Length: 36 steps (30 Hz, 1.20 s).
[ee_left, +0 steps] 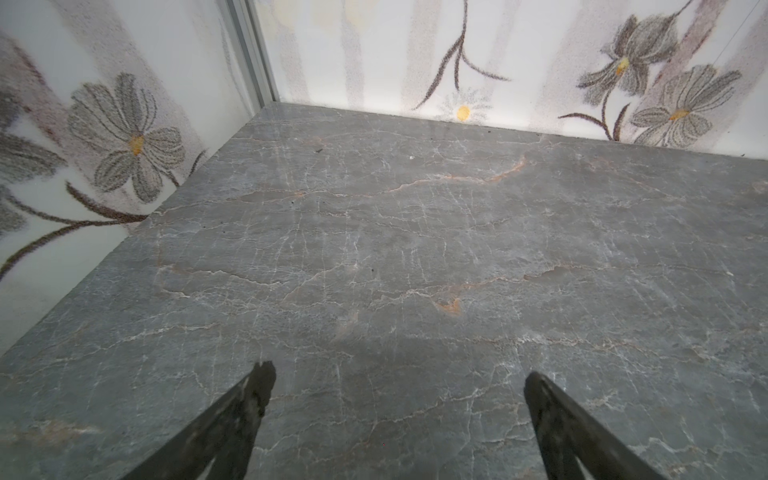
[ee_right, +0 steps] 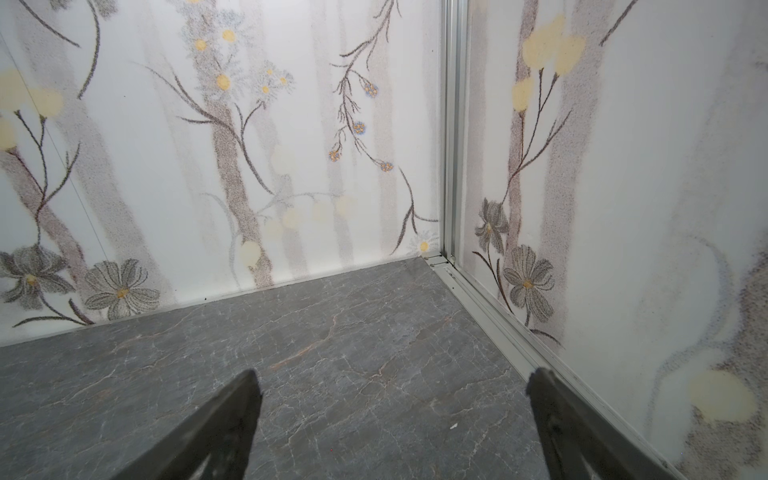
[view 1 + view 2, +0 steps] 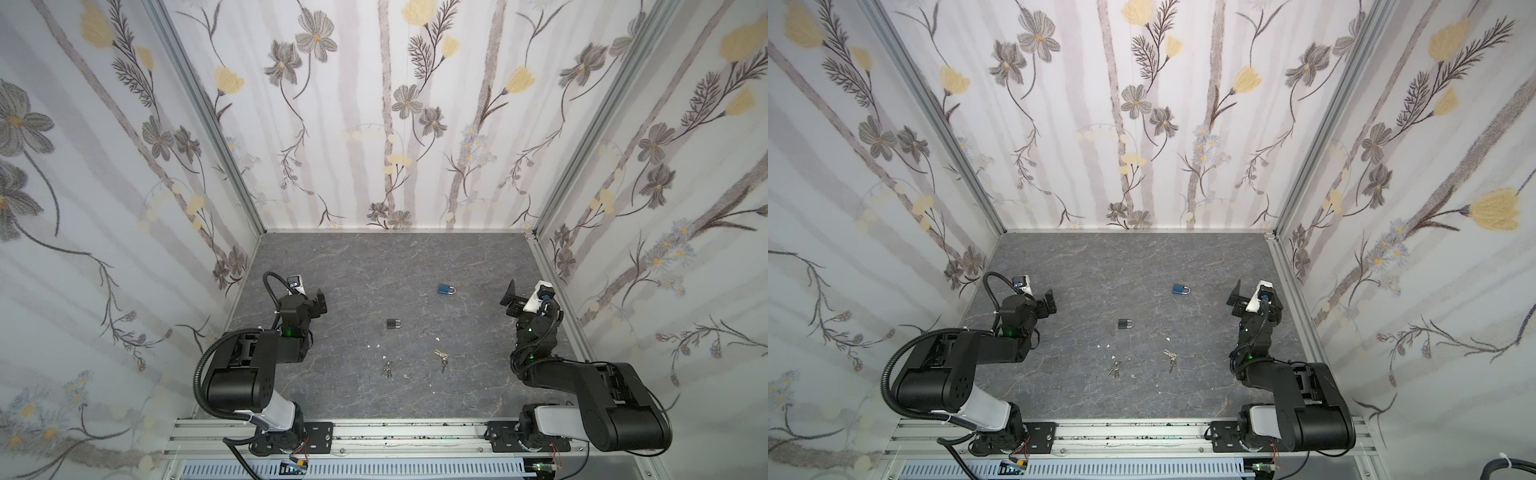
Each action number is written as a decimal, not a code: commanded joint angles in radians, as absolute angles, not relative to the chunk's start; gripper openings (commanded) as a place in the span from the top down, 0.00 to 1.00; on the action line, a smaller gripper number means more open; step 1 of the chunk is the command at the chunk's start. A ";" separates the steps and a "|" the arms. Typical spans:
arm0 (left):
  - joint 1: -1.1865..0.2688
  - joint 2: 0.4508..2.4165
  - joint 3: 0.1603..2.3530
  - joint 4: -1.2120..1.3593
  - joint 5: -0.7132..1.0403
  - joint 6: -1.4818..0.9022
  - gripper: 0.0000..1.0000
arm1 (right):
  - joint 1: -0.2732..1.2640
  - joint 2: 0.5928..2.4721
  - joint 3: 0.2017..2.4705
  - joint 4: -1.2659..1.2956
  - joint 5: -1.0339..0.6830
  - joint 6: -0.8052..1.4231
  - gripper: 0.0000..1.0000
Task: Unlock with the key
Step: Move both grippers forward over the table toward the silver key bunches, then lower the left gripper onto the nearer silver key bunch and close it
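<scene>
Left claw [image 3: 320,300]: we see its two fingers [image 1: 257,395] spread wide apart. It holds nothing and hangs over the table [image 3: 374,266] close to the left wall [image 3: 124,208].
Right claw [image 3: 513,298]: its fingers [image 2: 232,415] are wide apart too and hold nothing. It hangs close to the right wall [image 3: 665,208].
Black lock [image 3: 392,323]: it lies on the table between our two claws, a bit nearer the left claw and well apart from both.
Blue lock [image 3: 445,288]: it lies on the table about level with the right claw. It is nearer that claw than the left one and is not touching it.
Left keys [image 3: 387,369]: they lie on the table back from both claws, toward our arms' bases and past the black lock.
Right keys [image 3: 441,359]: they lie near the left keys, on the right claw's side, well apart from that claw.
White bits [image 3: 373,345]: small scraps lie on the table between the black lock and the keys.
</scene>
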State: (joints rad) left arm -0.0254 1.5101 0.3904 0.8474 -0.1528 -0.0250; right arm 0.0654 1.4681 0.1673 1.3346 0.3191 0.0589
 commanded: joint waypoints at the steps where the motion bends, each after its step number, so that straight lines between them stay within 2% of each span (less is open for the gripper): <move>1: -0.026 1.422 0.455 0.679 -0.226 -0.050 0.00 | 0.080 1.424 0.155 1.342 0.313 0.028 0.00; 6: -0.025 1.308 0.550 0.438 -0.302 -0.123 0.00 | 0.083 1.244 0.274 0.951 0.360 0.096 0.00; 9: -0.025 1.266 0.653 0.193 -0.338 -0.222 0.00 | 0.078 1.173 0.363 0.767 0.291 0.207 0.00; 14: -0.014 1.216 0.851 -0.173 -0.198 -0.490 0.00 | 0.030 1.077 0.524 0.322 0.193 0.623 0.00; 16: -0.002 1.195 0.852 -0.178 -0.091 -0.564 0.00 | 0.001 1.073 0.533 0.331 0.016 0.624 0.01; 20: 0.011 1.166 0.843 -0.223 0.089 -0.637 0.00 | 0.001 1.066 0.529 0.351 -0.201 0.647 0.23; 22: 0.010 1.159 0.839 -0.274 0.155 -0.658 0.01 | 0.008 1.058 0.535 0.307 -0.235 0.669 0.30; 26: -0.016 1.142 0.799 -0.344 0.313 -0.687 0.24 | 0.056 1.063 0.572 0.162 -0.322 0.633 0.46; 30: -0.100 1.118 0.730 -0.375 0.392 -0.703 0.35 | 0.146 1.111 0.617 -0.003 -0.387 0.563 0.58; 36: -0.271 1.089 0.663 -0.406 0.414 -0.703 0.50 | 0.292 1.111 0.579 -0.060 -0.406 0.552 0.58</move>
State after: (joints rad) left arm -0.2207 1.0985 0.6796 -0.3759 0.3786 -0.6880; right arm 0.2459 1.1110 0.5915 -0.0074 -0.3702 0.5735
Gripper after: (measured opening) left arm 0.512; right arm 0.409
